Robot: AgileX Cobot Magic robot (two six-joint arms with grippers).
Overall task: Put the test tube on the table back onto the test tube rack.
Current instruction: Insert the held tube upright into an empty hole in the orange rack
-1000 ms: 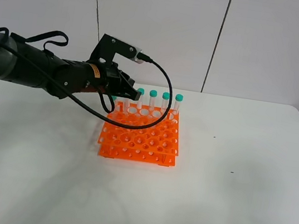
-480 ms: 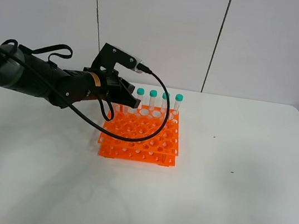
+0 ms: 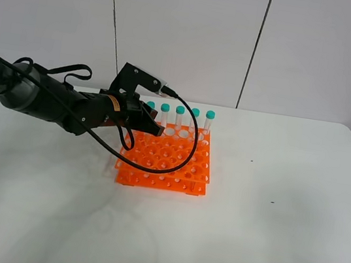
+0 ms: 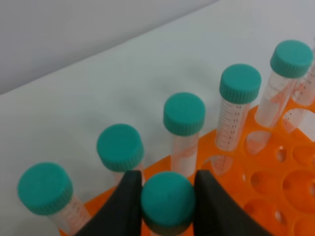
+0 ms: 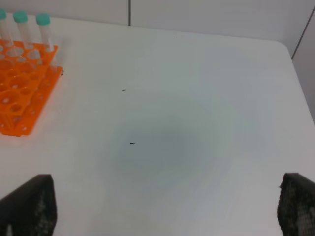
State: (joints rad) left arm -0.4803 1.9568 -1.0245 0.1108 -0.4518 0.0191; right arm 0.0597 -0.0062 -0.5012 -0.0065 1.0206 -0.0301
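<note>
A: Where is the slim clear plastic test tube with the teal-green screw cap [image 4: 168,200]?

B: Pinched at its cap between the two black fingers [image 4: 124,206] of the left gripper [image 4: 168,209], above the bright orange plastic test tube rack [image 3: 166,158] with its grid of round holes. It sits just in front of the rack's back row, on the side nearest the arm. How far the tube has entered a hole cannot be told, since its body is hidden below the cap.

A: And that back row?

B: Five more capped tubes [image 4: 184,114] stand upright in it in the left wrist view, side by side, all with the same teal caps. The held tube's cap is just beside the middle ones.

A: The rack itself?

B: It rests on the plain white matte table [image 3: 265,237], towards the far edge, with the black left arm [image 3: 48,99] and its looping cable [image 3: 187,143] reaching over the rack's left half.

A: And the right gripper [image 5: 157,206]?

B: Well apart from the rack, over bare tabletop. Its dark fingertips show at either edge of the right wrist view, spread wide with nothing between them.
</note>
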